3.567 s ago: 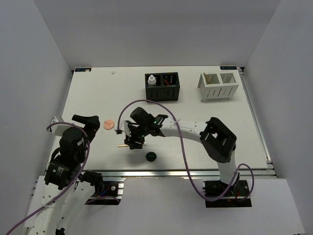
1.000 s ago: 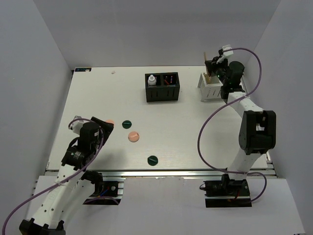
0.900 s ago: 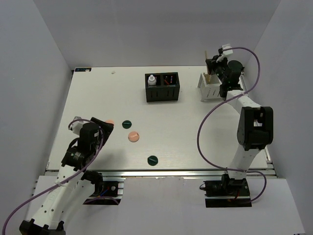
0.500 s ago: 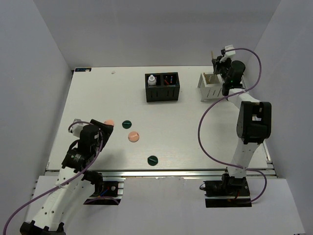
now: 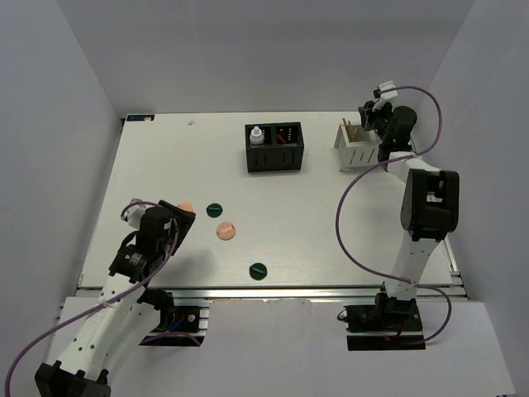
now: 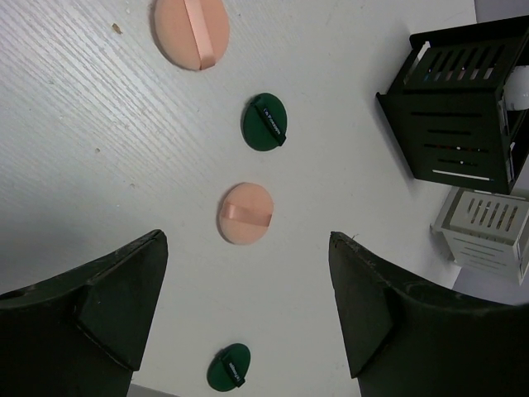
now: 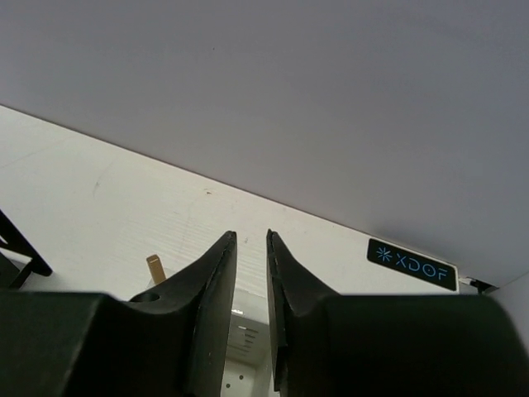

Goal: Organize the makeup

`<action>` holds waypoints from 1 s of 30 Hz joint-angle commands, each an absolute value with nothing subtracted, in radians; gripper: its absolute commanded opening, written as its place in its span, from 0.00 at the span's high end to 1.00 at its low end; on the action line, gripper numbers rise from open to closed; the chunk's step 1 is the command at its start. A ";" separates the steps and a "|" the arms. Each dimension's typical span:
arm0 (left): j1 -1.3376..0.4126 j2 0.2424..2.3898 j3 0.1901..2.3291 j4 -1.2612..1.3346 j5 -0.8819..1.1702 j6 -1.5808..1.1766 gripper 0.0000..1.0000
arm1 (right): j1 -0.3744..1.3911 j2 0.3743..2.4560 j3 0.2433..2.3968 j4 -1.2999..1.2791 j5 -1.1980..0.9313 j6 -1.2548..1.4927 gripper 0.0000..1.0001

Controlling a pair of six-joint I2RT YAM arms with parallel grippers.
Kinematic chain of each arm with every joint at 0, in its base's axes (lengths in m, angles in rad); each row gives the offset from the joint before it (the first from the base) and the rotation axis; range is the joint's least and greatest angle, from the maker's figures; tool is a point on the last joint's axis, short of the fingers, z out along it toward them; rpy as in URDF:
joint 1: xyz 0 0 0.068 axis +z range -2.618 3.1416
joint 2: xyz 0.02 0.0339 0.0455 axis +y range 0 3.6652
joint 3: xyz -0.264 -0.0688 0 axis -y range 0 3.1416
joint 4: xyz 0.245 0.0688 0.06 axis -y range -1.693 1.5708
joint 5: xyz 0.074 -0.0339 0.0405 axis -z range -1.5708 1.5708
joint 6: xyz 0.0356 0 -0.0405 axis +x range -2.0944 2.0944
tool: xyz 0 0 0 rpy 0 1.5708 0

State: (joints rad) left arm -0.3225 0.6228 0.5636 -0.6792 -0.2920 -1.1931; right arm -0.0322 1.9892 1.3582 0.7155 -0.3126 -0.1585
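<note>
Four small discs lie on the near half of the table [image 5: 347,223]. A dark green disc [image 5: 258,270] is closest to the arm bases, with a pink disc [image 5: 225,231] beyond it. A second green disc [image 5: 215,210] and a second pink disc [image 5: 185,207] lie just beside the left gripper [image 5: 173,217], whose jaws stand wide apart and empty. Farther back, the black box [image 5: 275,160] holds the white bottle [image 5: 257,135] in its left compartment and dark pencils [image 5: 287,135] in its right. Tan sticks [image 5: 350,129] stand in the white slotted box [image 5: 364,155]. Above it, the right gripper [image 7: 251,240] shows a narrow, empty gap between its fingers.
</note>
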 commanded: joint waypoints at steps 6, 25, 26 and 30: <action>-0.318 0.630 0.597 -0.664 -0.299 -1.157 0.16 | -0.049 1.886 1.361 0.714 -0.518 -0.135 0.58; -0.138 1.310 1.026 -0.676 -0.015 -0.589 0.28 | 0.665 1.506 1.065 -0.583 -0.783 -0.756 0.32; -0.137 1.313 1.029 -0.672 -0.014 -0.584 0.28 | 0.701 1.508 1.049 -0.587 -0.720 -0.764 0.31; -0.132 1.273 0.991 -0.644 -0.002 -0.592 0.28 | 0.871 1.552 1.025 -0.574 -0.620 -0.735 0.30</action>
State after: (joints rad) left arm -0.1390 1.3254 0.9955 -0.6567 -0.0334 -0.6384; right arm 0.7979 1.5433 1.0183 -0.5480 -0.7387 -0.7315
